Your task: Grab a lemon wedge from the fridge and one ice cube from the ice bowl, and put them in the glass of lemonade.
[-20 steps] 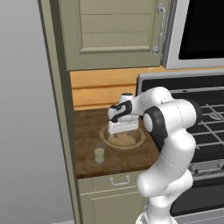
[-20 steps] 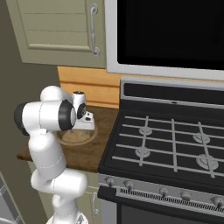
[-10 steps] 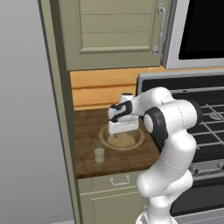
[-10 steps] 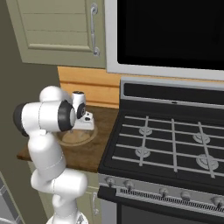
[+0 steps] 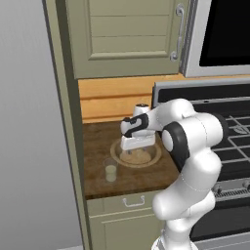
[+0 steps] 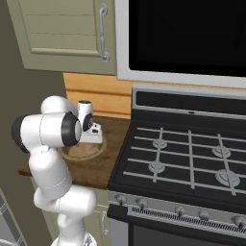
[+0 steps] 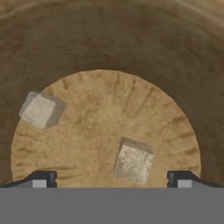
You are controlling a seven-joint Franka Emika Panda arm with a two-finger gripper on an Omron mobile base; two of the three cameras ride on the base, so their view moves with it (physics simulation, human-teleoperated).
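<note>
Looking down through the hand view, we find the gripper spread fully wide and gripping nothing, poised over the ice bowl. We note 2 ice cubes: 1 at lower centre between the fingertips, 1 at mid left. In the left base view, the glass of lemonade stands lower left of the bowl.

The dark brown wooden counter sits between a tall olive-green panel at its 9 o'clock and the stove at its 3 o'clock. The bowl rests near the counter's middle, and in the left base view the glass stands just beside the bowl at about its 8 o'clock, near the front edge.
</note>
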